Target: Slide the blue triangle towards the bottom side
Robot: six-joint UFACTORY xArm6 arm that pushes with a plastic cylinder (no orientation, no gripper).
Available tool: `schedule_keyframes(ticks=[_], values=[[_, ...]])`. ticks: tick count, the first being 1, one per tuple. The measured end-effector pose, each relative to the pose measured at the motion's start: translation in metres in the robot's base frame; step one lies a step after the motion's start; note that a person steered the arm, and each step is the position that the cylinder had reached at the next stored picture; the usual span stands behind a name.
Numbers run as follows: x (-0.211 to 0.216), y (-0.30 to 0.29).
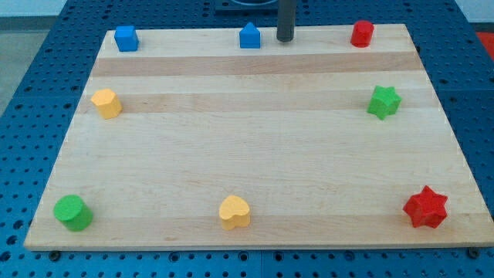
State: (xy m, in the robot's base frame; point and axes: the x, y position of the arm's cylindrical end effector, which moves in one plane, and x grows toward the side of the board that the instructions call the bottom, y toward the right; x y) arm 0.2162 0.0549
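The wooden worktop fills most of the view, pale planks on a blue pegboard base. I take the blue triangle as my landmark: it sits at the worktop's top edge, about midway across. My tip stands just beside it on the view's right, at much the same height in the view, apart from it with a sliver of wood showing between. I carry no jaws, only this dark rod, so there is nothing to be apart or together.

That sideways offset is what matters. To send the triangle toward the bottom side, I judge I must get my tip to the triangle's top face, and there is very little worktop left above it. Its pointed roof faces the view's top, its flat base the bottom.

Below the triangle the wood lies open down to the yellow heart, near the bottom edge and almost straight under it. Far to the triangle's left at the same edge is a blue block; to its right past my tip, a red block. Lower lie a green star, a yellow block, a red star and a green block.
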Motion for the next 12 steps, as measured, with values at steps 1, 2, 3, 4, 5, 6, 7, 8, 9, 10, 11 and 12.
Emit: schedule_keyframes(ticks=[1,2,3,4,5,6,7,8,9,10,11,12], values=[[-0.009,-0.001],[-0.024,-0.018],[-0.023,-0.028],[-0.024,-0.044],[-0.024,-0.063],[-0.024,-0.074],[-0.023,-0.074],[-0.017,-0.083],[-0.01,-0.084],[0.0,-0.089],[0.008,-0.096],[0.015,-0.098]])
